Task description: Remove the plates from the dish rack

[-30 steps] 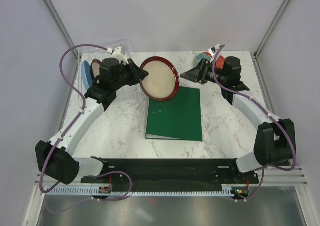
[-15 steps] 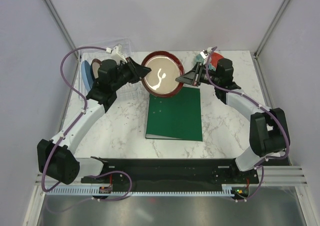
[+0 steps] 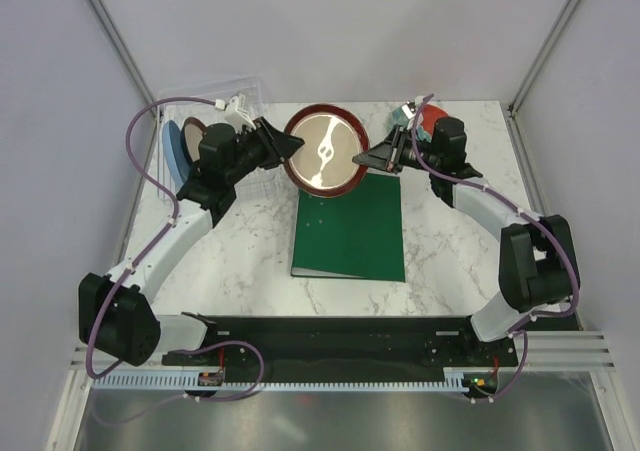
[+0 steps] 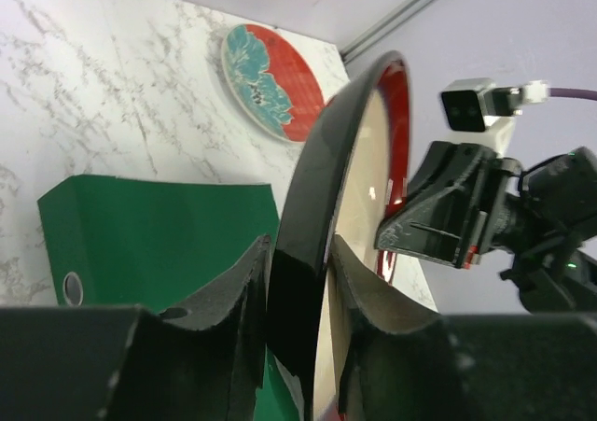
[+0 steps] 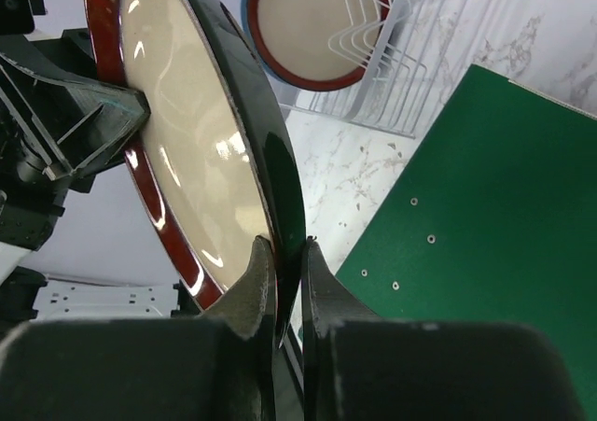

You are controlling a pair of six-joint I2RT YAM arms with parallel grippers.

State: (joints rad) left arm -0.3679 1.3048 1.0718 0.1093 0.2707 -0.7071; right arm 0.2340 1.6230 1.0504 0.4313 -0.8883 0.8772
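A: Now, top view?
B: Brown-rimmed plate (image 3: 323,154), between left gripper (image 3: 290,148) and right gripper (image 3: 365,158), at the green binder's (image 3: 350,226) far edge; cream face toward the camera; the line from claw to claw runs left–right; dish rack (image 3: 245,86) far left.
A: Left wrist?
B: Plate edge-on, rim between the fingers (image 4: 233,290); clamped or slack, cannot tell; red plate (image 4: 266,80) flat on the table (image 4: 93,85).
A: Right wrist?
B: Jaws pinched tight on the rim; second brown-rimmed plate (image 5: 312,20) upright in the rack.

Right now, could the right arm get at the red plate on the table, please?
Probably not yet: the right gripper is shut on the brown-rimmed plate, with the left gripper on its opposite edge. The red plate lies near, beside its wrist.
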